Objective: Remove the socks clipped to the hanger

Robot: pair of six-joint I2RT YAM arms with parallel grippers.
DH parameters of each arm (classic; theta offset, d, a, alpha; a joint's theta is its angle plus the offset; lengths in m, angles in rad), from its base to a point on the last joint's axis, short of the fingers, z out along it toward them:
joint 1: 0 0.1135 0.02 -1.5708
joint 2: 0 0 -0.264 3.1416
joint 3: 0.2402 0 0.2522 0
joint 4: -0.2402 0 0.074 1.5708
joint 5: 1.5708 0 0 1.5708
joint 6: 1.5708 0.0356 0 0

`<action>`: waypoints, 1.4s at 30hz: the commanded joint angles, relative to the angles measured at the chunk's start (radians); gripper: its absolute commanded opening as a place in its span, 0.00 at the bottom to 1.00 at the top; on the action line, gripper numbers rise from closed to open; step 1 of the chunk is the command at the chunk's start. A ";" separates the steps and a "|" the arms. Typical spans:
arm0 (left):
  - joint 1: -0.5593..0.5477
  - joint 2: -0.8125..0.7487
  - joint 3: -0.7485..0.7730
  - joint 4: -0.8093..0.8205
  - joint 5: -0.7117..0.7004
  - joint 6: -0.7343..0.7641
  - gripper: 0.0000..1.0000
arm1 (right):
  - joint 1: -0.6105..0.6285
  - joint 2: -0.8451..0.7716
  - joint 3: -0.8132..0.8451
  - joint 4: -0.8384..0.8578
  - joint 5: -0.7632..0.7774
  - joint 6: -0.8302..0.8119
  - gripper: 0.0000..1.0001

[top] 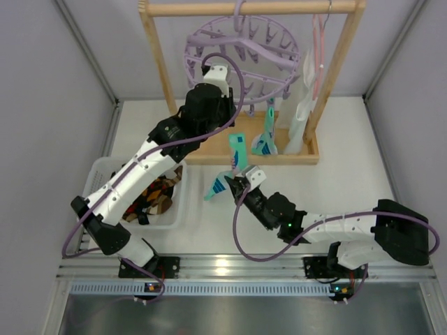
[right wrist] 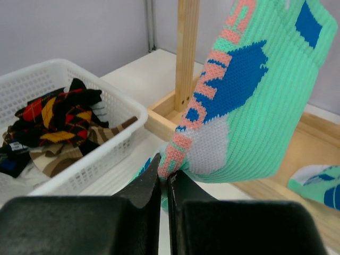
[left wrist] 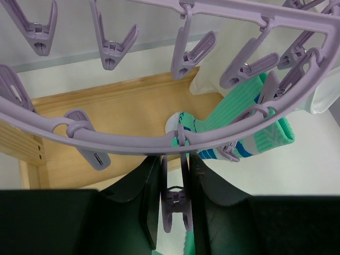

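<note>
Right wrist: sock [right wrist: 255, 106] in end effector [right wrist: 163, 178]

mint sock [right wrist: 255, 106]: top cut off | basket socks [top: 155, 199]: partly under left arm [top: 140, 164]

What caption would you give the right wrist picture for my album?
Right tool pinching the edge of a mint-green sock, beside a white basket holding patterned socks.

Below the hanger [left wrist: 133, 142], dangling pegs [left wrist: 114, 48] and green socks [left wrist: 268, 137] crowd the gap. Two wooden posts [top: 159, 63] flank it. The table [top: 356, 139] to its right seems open.
</note>
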 commanded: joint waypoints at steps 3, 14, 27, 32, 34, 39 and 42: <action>0.006 0.017 0.019 0.084 -0.012 0.001 0.00 | 0.024 -0.118 -0.129 0.117 0.060 0.073 0.00; 0.006 -0.099 -0.087 0.070 -0.082 0.020 0.98 | -0.030 -0.360 -0.152 -0.266 0.040 0.179 0.00; 0.006 -0.658 -0.352 -0.212 -0.586 -0.069 0.98 | -0.109 -0.002 0.429 -0.639 -0.576 0.096 0.00; 0.006 -0.810 -0.348 -0.208 -0.635 -0.007 0.98 | -0.091 0.310 0.777 -0.702 -0.725 0.047 0.00; 0.006 -0.820 -0.340 -0.206 -0.699 0.024 0.98 | -0.077 0.415 0.945 -0.751 -0.774 0.047 0.00; 0.006 -0.894 -0.351 -0.201 -0.776 0.043 0.98 | -0.056 0.785 1.279 -0.890 -0.794 0.049 0.00; 0.006 -0.922 -0.369 -0.200 -0.797 0.035 0.98 | -0.050 0.923 1.409 -0.947 -0.794 0.073 0.00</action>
